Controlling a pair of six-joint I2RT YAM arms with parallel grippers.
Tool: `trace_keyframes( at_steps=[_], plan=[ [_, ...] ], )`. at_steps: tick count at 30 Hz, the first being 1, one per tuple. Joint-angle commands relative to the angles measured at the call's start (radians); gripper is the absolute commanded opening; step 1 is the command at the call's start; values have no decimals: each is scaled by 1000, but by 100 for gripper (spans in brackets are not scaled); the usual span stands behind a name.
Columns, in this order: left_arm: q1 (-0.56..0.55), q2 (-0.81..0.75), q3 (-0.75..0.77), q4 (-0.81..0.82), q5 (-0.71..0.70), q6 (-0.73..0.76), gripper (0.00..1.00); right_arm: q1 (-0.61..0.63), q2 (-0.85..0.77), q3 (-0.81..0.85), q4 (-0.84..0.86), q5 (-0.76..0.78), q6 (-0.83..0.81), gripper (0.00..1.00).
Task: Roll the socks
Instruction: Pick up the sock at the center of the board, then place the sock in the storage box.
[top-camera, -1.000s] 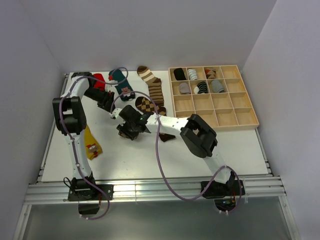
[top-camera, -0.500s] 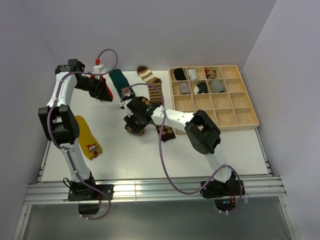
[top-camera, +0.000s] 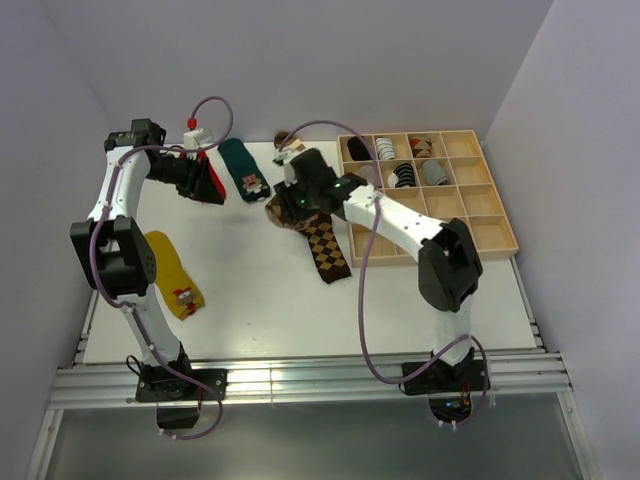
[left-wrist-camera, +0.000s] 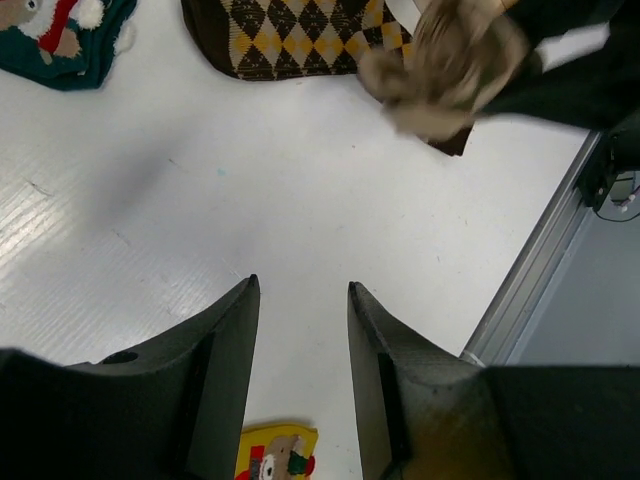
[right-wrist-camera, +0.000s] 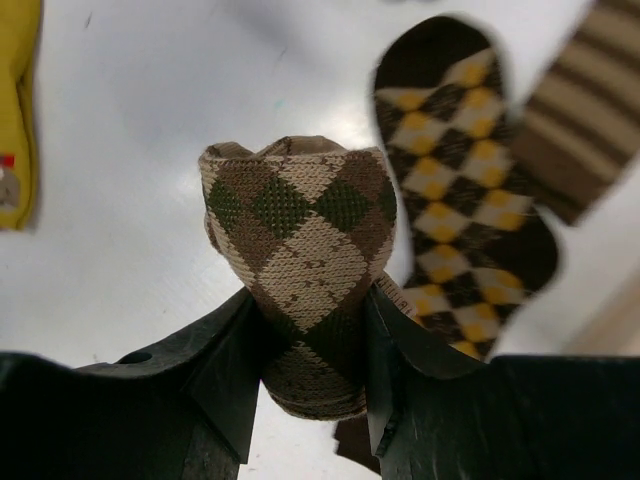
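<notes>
Brown in hand: pinches rolled argyle sock (right-wrist-camera: 300, 240) with right gripper (right-wrist-camera: 312, 305) (flat argyle sock (right-wrist-camera: 465, 190) nearby); holds left gripper (left-wrist-camera: 300, 290) spread above table (left-wrist-camera: 250, 200).

The white surface (top-camera: 250, 310) carries a mustard yellow sock (top-camera: 172, 275) flat near its left edge, a dark teal sock (top-camera: 243, 168) toward the back, a brown-and-yellow argyle sock (top-camera: 325, 250) mid-table, and a striped sock (right-wrist-camera: 585, 110) just beside it. A wooden compartment tray (top-camera: 501, 200) rests at the right.
</notes>
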Motion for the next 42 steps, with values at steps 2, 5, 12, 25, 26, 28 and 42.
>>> trace_keyframes(
  at_steps=[2,5,12,25,26,28,42],
  plan=[
    [6,-91,23,-16,35,-5,45,-120,-147,-27,-20,81,7,0],
    [7,-104,37,-10,35,-20,46,-192,-212,-57,-29,213,-19,0],
    [6,-117,58,-19,78,7,46,-403,-276,-128,-34,510,-96,0],
    [7,-143,65,-3,181,37,47,-610,-233,-304,133,755,-234,0],
    [6,-143,57,-1,187,40,47,-615,-225,-310,156,782,-238,0],
    [6,-141,60,-15,199,56,47,-630,-214,-332,170,792,-248,0],
    [4,-147,49,5,218,70,46,-641,8,-260,163,755,-245,0]
  ],
)
